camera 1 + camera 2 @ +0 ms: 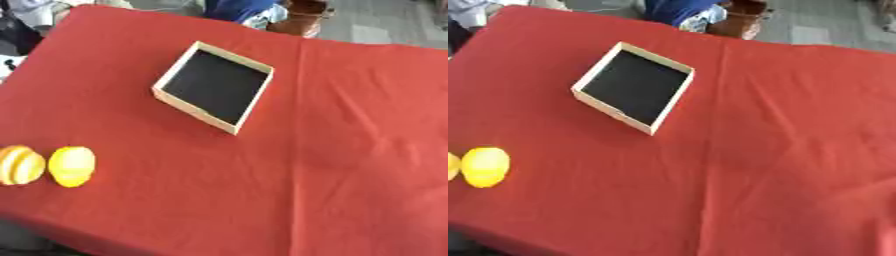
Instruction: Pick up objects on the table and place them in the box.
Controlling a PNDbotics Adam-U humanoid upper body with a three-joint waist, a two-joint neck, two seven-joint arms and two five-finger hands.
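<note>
A wooden box (179,99) with a dark inside sits near the far middle of the red surface (350,150). Two yellow fruits (71,166) lie side by side at its left edge. No hand shows

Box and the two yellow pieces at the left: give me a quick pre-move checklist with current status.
1. Box upright, opening facing up: ok.
2. Box interior free of items: ok, only its dark bottom shows.
3. Yellow fruit on the red cloth, nothing on it: ok.
4. Striped yellow piece fully visible: not ok, at the left eye view's edge.
5. Path between fruit and box unobstructed: ok.
6. Either hand positioned: cannot tell, neither shows.
</note>
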